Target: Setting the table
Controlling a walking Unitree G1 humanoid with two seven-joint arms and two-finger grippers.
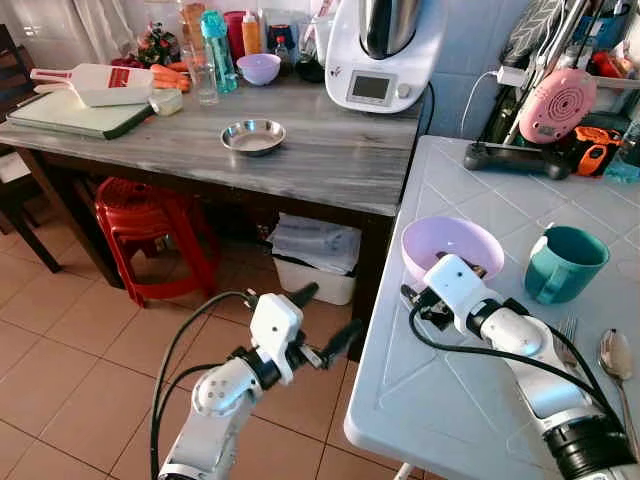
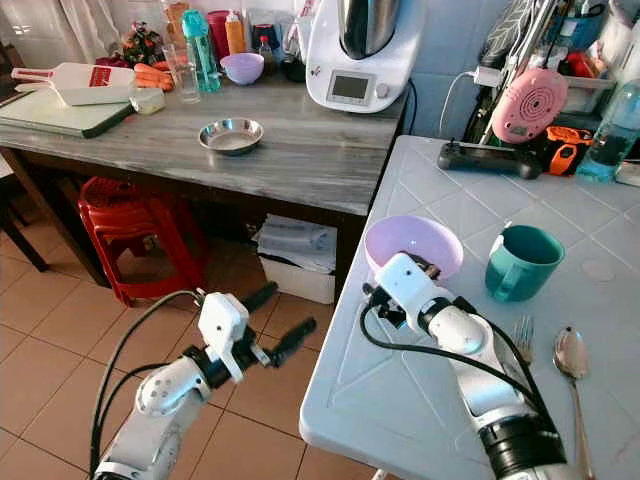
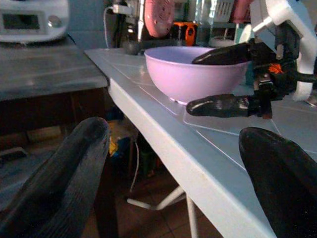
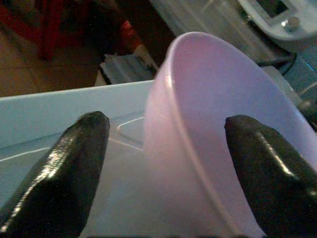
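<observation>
The lilac bowl (image 1: 452, 247) sat on the white table (image 2: 400, 390) near its front-left edge, with the teal mug (image 1: 565, 263) just beside it and a fork (image 2: 523, 338) and spoon (image 2: 571, 353) lying nearer the robot. The right gripper (image 4: 163, 163) straddled the bowl's near rim with its fingers spread, one inside the bowl and one outside. The left gripper (image 1: 328, 318) hung over the floor beside the table, fingers spread and holding nothing.

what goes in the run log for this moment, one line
right gripper: open, straddling purple bowl rim | bowl on white table | left gripper: open, idle over floor
</observation>
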